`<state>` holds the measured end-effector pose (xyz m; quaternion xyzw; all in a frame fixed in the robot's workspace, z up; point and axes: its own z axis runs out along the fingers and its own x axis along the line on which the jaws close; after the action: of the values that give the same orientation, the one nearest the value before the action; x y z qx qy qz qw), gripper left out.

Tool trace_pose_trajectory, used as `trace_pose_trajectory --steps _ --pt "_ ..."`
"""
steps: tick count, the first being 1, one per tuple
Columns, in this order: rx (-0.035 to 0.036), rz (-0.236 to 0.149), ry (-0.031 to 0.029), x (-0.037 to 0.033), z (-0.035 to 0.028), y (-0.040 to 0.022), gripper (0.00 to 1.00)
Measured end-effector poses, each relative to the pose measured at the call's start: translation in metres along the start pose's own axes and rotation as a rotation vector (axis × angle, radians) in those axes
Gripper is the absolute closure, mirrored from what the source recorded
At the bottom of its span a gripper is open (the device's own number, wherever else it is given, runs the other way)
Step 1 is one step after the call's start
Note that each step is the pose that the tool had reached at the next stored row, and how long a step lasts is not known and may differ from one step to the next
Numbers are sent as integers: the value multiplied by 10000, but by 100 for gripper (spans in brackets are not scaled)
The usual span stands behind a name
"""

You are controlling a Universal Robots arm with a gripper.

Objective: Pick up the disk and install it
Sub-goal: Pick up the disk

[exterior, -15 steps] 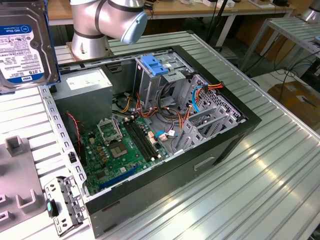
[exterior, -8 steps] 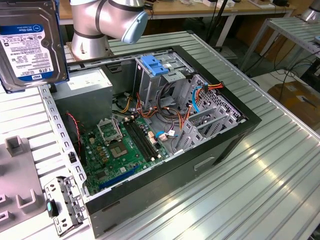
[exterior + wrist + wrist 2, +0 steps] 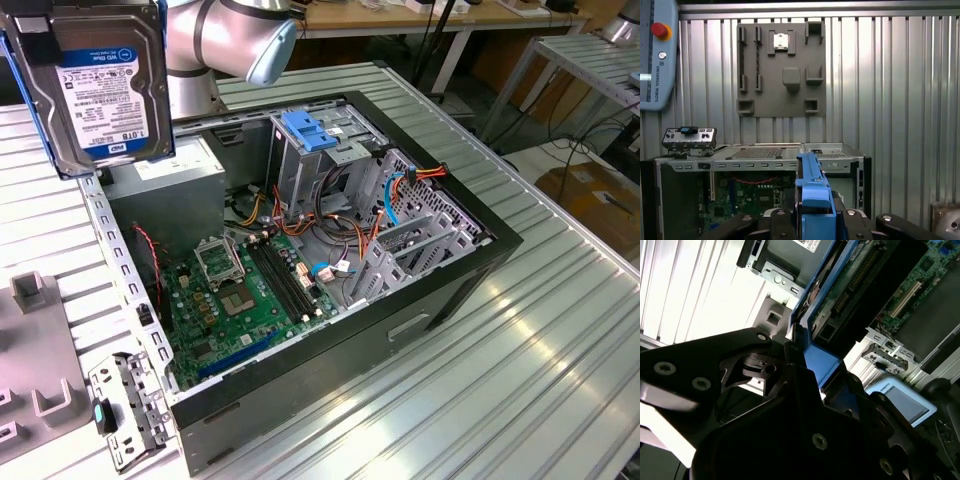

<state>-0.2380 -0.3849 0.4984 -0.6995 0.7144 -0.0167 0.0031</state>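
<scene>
— Any room inside the computer case (image 3: 300,400)?
— Over the motherboard (image 3: 240,300), yes. Cables (image 3: 340,215) crowd the drive cage (image 3: 295,175) at the case's far edge.
— And above?
— The disk (image 3: 100,80) hangs held above the case, touching nothing below.

Exterior view overlooks the computer case (image 3: 330,372); both wrist views share it.

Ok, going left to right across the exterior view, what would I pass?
The disk, held up in the air → the green motherboard inside the open computer case → the orange cables → the cardboard box on the floor.
</scene>
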Motion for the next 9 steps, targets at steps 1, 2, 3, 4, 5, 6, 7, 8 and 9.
trace_pose_trajectory --steps 1,2,3,4,5,6,7,8,9 --pt "1 0 -1 15 2 -7 63" --pt "1 0 -1 25 3 -12 63" --pt "1 0 0 43 5 -21 63" --pt "0 1 -1 54 7 -31 63" --pt "1 1 -1 67 10 -49 63" --pt "1 1 -1 74 12 -70 63" --pt "1 2 -1 80 15 -95 63" --pt "0 2 -1 83 17 -129 63" --pt "0 2 0 85 19 -157 63"
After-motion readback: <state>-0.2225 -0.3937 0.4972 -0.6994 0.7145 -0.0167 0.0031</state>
